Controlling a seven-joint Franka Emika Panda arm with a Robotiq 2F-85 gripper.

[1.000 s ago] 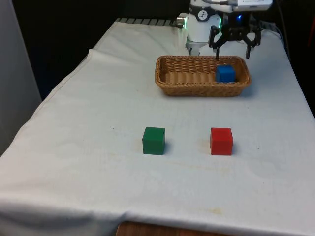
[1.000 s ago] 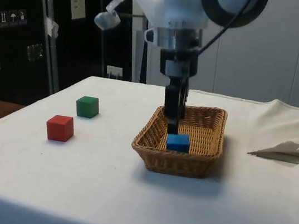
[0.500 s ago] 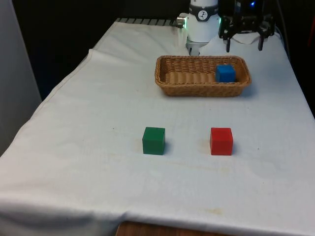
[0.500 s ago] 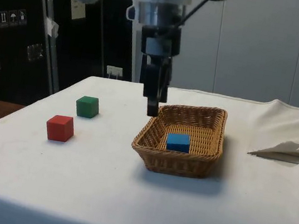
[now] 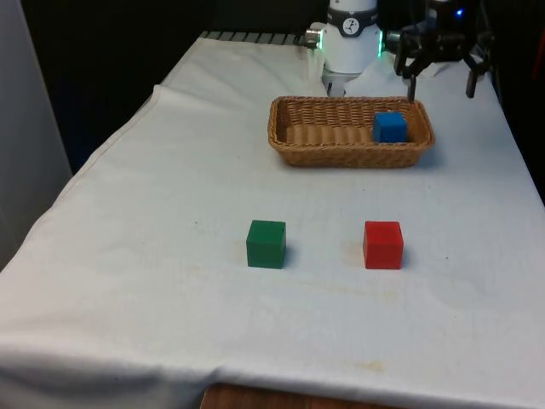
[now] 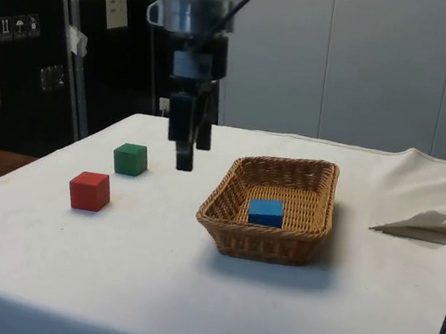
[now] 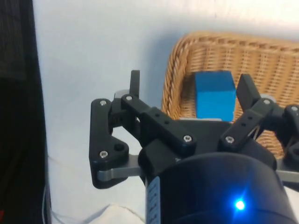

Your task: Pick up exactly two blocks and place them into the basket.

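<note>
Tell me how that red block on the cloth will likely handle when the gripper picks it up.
The red block looks like a rigid cube with flat sides, so it should probably sit square between the fingers and not roll. It rests flat on the cloth, so tipping seems unlikely. Its smooth painted faces might slip a little.

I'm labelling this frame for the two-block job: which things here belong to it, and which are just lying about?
Belongs to the job:
- blue block, in the basket
- green block, on the white cloth
- red block, also on the cloth
- gripper, open and empty

Just lying about:
- crumpled fold of cloth beyond the basket
</note>
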